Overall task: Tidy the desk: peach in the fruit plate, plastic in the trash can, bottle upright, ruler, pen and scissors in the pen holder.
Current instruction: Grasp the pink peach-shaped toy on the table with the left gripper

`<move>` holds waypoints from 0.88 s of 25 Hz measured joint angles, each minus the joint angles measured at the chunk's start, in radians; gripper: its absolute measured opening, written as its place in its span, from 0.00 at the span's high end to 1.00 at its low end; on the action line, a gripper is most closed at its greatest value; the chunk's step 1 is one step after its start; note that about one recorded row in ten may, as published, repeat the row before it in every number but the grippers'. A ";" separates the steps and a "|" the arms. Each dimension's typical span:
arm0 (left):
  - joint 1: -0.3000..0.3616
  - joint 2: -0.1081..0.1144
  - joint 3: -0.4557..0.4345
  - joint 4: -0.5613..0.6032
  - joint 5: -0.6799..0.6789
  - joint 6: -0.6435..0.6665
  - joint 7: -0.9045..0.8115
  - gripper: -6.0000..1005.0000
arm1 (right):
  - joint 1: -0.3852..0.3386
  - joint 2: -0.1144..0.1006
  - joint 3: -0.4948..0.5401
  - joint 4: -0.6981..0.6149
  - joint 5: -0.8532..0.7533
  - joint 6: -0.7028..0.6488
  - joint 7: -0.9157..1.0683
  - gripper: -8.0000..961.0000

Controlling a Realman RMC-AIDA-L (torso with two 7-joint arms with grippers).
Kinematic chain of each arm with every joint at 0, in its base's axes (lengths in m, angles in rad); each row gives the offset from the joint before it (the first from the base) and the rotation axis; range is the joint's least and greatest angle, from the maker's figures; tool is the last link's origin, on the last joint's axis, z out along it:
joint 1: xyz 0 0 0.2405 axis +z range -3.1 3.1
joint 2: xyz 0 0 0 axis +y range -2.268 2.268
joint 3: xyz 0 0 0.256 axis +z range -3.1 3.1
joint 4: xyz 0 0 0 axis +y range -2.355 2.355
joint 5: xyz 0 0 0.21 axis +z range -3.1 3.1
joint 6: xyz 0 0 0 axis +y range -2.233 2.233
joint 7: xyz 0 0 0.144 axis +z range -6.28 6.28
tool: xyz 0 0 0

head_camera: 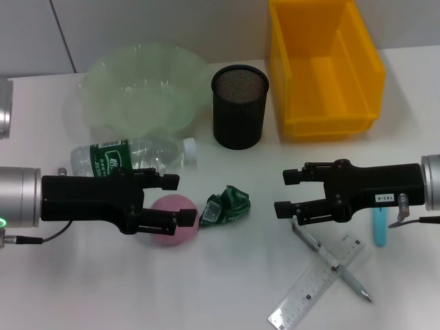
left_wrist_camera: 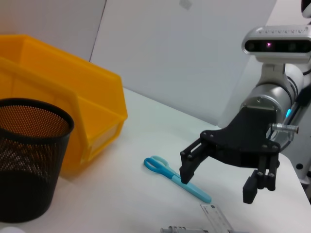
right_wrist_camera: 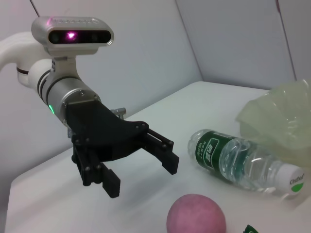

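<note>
On the white desk (head_camera: 227,289), the left hand (head_camera: 180,199) hangs low with its black fingers spread apart, holding nothing; the round pink peach (head_camera: 174,220) lies just beside its fingertips, partly behind the lower one in the head view. A clear plastic bottle with a green label and white cap (head_camera: 134,157) lies on its side just behind that hand, cap pointing toward the middle of the desk. The translucent pale green fruit plate with a wavy rim (head_camera: 141,89) stands near the far edge, left of centre. A crumpled green piece of plastic wrapper (head_camera: 225,205) rests right of the peach, near the desk's middle.

The black mesh cylindrical pen holder (head_camera: 238,106) stands upright toward the far edge at centre, and the yellow plastic bin (head_camera: 322,69) sits just to its right, reaching to the far edge.

The right hand (head_camera: 282,192) hovers on the right side, fingers also apart and empty, facing the left one across the wrapper. Below it, near the front edge, a silver pen (head_camera: 333,265) lies crossed over a clear plastic ruler (head_camera: 317,282). Light blue scissors (head_camera: 379,227) lie closed beside the right arm, partly hidden by it in the head view; the left wrist view shows them (left_wrist_camera: 176,178) flat on the desk.
</note>
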 joint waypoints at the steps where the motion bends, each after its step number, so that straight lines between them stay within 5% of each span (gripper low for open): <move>1: 0.000 0.000 0.000 0.000 0.000 0.000 0.000 0.14 | 0.001 0.000 -0.001 0.001 0.000 0.000 0.000 0.13; 21: 0.002 -0.001 0.001 0.016 0.034 -0.004 0.037 0.14 | 0.007 0.002 0.002 0.003 -0.003 0.003 0.008 0.13; 22: 0.002 -0.014 -0.005 0.097 0.119 -0.032 0.036 0.14 | 0.007 0.002 0.003 0.004 -0.003 0.003 0.008 0.13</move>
